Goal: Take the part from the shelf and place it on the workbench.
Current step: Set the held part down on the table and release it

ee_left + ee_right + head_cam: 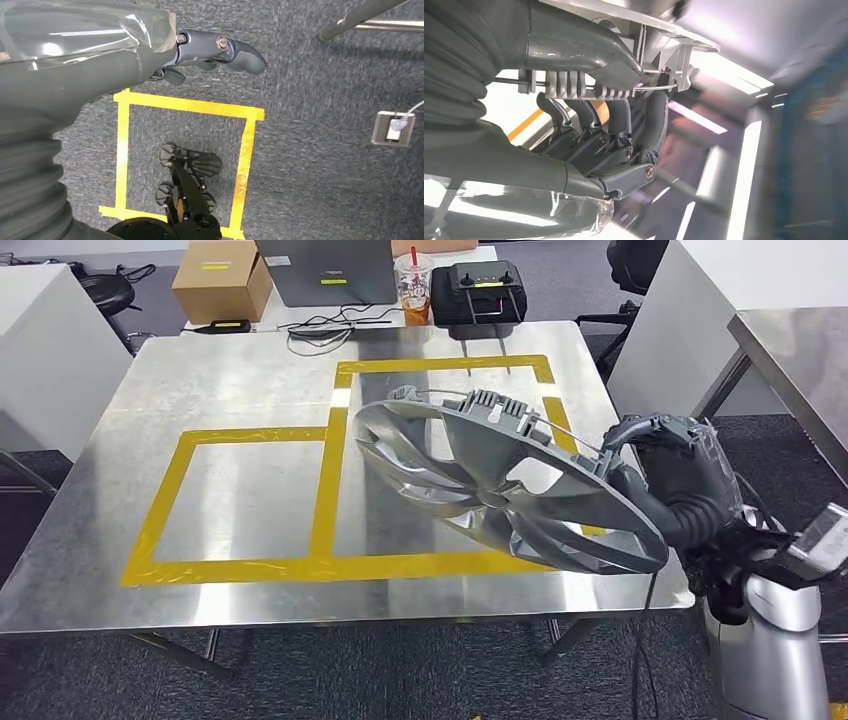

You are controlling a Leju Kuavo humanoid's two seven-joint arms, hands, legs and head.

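Right robot hand [668, 452] half-hidden behind part [500, 485]

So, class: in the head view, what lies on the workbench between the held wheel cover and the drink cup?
Bare metal workbench crossed by yellow tape separates wheel cover from drink cup.

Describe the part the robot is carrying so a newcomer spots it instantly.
Start at the steel workbench marked with yellow tape rectangles. Over its right-hand rectangle, tilted and off the surface, hangs the silver wheel cover, gripped at its rim by the right hand. It is the only large round spoked disc; the box, cup and controller sit far back on another table.
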